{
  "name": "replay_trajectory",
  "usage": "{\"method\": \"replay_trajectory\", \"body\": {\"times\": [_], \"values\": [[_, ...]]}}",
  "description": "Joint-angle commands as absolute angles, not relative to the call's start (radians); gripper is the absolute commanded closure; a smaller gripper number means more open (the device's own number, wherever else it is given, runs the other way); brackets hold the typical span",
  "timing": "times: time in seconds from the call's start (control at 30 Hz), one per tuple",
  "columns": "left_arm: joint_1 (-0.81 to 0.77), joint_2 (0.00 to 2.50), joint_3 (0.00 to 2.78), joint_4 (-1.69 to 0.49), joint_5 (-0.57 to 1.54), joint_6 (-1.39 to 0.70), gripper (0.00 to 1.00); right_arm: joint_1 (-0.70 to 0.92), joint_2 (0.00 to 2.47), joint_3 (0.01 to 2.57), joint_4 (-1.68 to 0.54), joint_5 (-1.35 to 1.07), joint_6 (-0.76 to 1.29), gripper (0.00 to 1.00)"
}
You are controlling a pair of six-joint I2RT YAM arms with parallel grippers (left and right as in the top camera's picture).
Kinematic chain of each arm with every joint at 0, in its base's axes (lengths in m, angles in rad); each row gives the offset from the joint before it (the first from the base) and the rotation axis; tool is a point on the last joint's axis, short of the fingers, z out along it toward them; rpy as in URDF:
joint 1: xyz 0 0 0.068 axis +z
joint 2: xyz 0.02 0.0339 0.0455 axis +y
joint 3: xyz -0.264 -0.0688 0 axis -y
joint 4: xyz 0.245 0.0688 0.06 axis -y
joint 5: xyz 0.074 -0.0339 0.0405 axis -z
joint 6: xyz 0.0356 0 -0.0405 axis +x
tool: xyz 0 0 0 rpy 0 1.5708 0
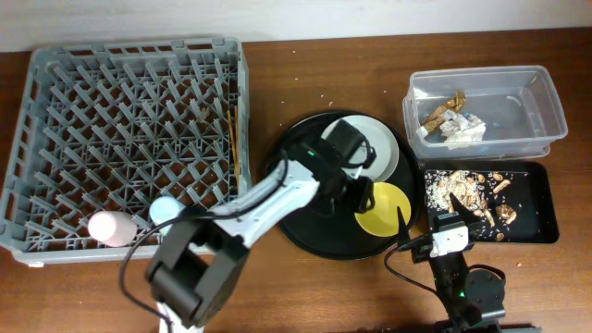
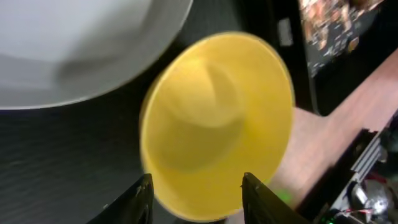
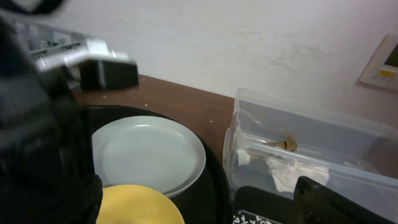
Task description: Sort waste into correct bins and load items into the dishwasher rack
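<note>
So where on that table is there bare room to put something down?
Bare table lies between the rack and the tub, behind the round tray, and at the near left corner in front of the rack. The middle is crowded: the round tray holds plate and bowl, with the left gripper over the bowl.

**Quick headcount of everything on the table**

So, counting outward from the left pincer (image 2: 199, 198):

- 1 yellow bowl (image 2: 217, 118), right in front of its fingertips
- 1 pale grey plate (image 2: 74, 50), just past the bowl
- 1 big round black tray (image 1: 301, 227), under the pincer
- 2 bins beyond the bowl: 1 clear tub (image 1: 548, 111) and 1 shallow black tray (image 1: 546, 217)
- In the tub: 1 crumpled napkin (image 1: 462, 131) and at least 2 brown wrapper pieces (image 1: 442, 109)
- On the shallow tray: food scraps (image 1: 462, 190), way too many crumbs to count
- 1 dishwasher rack (image 1: 129, 139), well off on the pincer's other side
- In the rack: 2 cups, 1 pink (image 1: 111, 228) and 1 blue (image 1: 165, 210), and 1 pair of chopsticks (image 1: 237, 139)
</note>
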State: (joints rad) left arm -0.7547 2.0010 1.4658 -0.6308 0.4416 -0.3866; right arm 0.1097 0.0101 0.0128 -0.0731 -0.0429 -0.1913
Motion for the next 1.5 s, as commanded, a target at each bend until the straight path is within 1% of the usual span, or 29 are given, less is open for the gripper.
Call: {"method": "replay_trajectory", "body": {"times": [0.0, 0.07, 0.1, 0.17, 0.23, 0.27, 0.33, 0.37, 0.4, 0.43, 0.5, 0.53, 0.57, 0.6, 0.63, 0.67, 0.73, 0.77, 0.8, 0.87, 0.93, 0.97, 1.03, 1.1, 1.17, 1.23, 1.3, 1.33, 1.47], "values": [[-0.789, 2.106, 1.458, -0.620, 0.453, -0.447, 0.68, 0.104, 0.004, 0.006, -0.073, -0.045, -0.194, 0.01], [-0.778, 2.109, 1.465, -0.625, 0.453, -0.459, 0.83, 0.104, 0.004, 0.006, -0.073, -0.045, -0.194, 0.01], [-0.768, 2.107, 1.484, -0.649, 0.452, -0.459, 0.87, 0.104, 0.004, 0.006, -0.073, -0.045, -0.194, 0.02], [-0.748, 2.106, 1.531, -0.721, 0.452, -0.457, 0.87, 0.104, 0.004, 0.006, -0.073, -0.045, -0.194, 0.01], [-0.746, 2.105, 1.591, -0.803, 0.444, -0.424, 0.85, 0.104, 0.004, 0.006, -0.073, -0.045, -0.194, 0.02], [-0.746, 2.105, 1.640, -0.872, 0.417, -0.417, 0.78, 0.104, 0.004, 0.006, -0.073, -0.045, -0.194, 0.01], [-0.748, 2.105, 1.789, -1.079, 0.235, -0.414, 0.63, 0.104, 0.004, 0.006, -0.073, -0.045, -0.194, 0.02], [-0.748, 2.105, 1.831, -1.138, 0.171, -0.414, 0.58, 0.104, 0.004, 0.006, -0.073, -0.045, -0.194, 0.02], [-0.748, 2.105, 1.868, -1.185, 0.122, -0.414, 0.37, 0.104, 0.004, 0.006, -0.073, -0.045, -0.194, 0.02], [-0.748, 2.106, 1.867, -1.187, 0.123, -0.414, 0.31, 0.104, 0.004, 0.006, -0.073, -0.045, -0.194, 0.02], [-0.750, 2.133, 1.863, -1.163, 0.147, -0.414, 0.30, 0.104, 0.004, 0.006, -0.073, -0.045, -0.194, 0.02], [-0.757, 2.163, 1.850, -1.108, 0.199, -0.414, 0.31, 0.104, 0.004, 0.006, -0.073, -0.045, -0.194, 0.02], [-0.766, 2.194, 1.847, -1.079, 0.213, -0.414, 0.34, 0.104, 0.004, 0.006, -0.073, -0.045, -0.194, 0.02], [-0.773, 2.238, 1.847, -1.058, 0.216, -0.414, 0.46, 0.104, 0.004, 0.006, -0.073, -0.045, -0.194, 0.01], [-0.776, 2.268, 1.847, -1.051, 0.247, -0.414, 0.53, 0.104, 0.004, 0.006, -0.073, -0.045, -0.194, 0.02], [-0.776, 2.300, 1.847, -1.053, 0.304, -0.414, 0.65, 0.104, 0.004, 0.006, -0.073, -0.045, -0.194, 0.02], [-0.776, 2.307, 1.848, -1.062, 0.326, -0.409, 0.89, 0.104, 0.004, 0.006, -0.073, -0.045, -0.194, 0.02], [-0.771, 2.296, 1.854, -1.071, 0.322, -0.405, 0.96, 0.104, 0.004, 0.006, -0.073, -0.045, -0.194, 0.02], [-0.761, 2.282, 1.868, -1.092, 0.297, -0.403, 1.00, 0.104, 0.004, 0.006, -0.073, -0.045, -0.194, 0.02], [-0.702, 2.227, 1.956, -1.246, 0.132, -0.403, 1.00, 0.104, 0.004, 0.006, -0.073, -0.045, -0.194, 0.02], [-0.638, 2.156, 2.079, -1.433, -0.138, -0.403, 1.00, 0.104, 0.004, 0.006, -0.073, -0.045, -0.194, 0.02], [-0.600, 2.110, 2.142, -1.517, -0.355, -0.420, 1.00, 0.104, 0.004, 0.006, -0.073, -0.045, -0.194, 0.02], [-0.508, 2.022, 2.174, -1.625, -0.780, -0.535, 1.00, 0.104, 0.004, 0.006, -0.073, -0.045, -0.194, 0.02], [-0.440, 2.007, 2.173, -1.689, -0.903, -0.603, 1.00, 0.104, 0.004, 0.006, -0.073, -0.045, -0.194, 0.02], [-0.338, 2.008, 2.132, -1.688, -0.989, -0.641, 1.00, 0.104, 0.004, 0.006, -0.073, -0.045, -0.194, 0.02], [-0.266, 2.008, 2.067, -1.657, -0.997, -0.670, 1.00, 0.104, 0.004, 0.006, -0.073, -0.045, -0.194, 0.01], [-0.211, 2.008, 1.978, -1.593, -1.066, -0.673, 1.00, 0.104, 0.004, 0.006, -0.073, -0.045, -0.194, 0.02], [-0.184, 2.008, 1.942, -1.583, -1.097, -0.713, 1.00, 0.104, 0.004, 0.006, -0.073, -0.045, -0.194, 0.02], [-0.095, 2.008, 1.897, -1.507, -1.098, -0.726, 1.00, 0.104, 0.004, 0.006, -0.073, -0.045, -0.194, 0.02]]}}
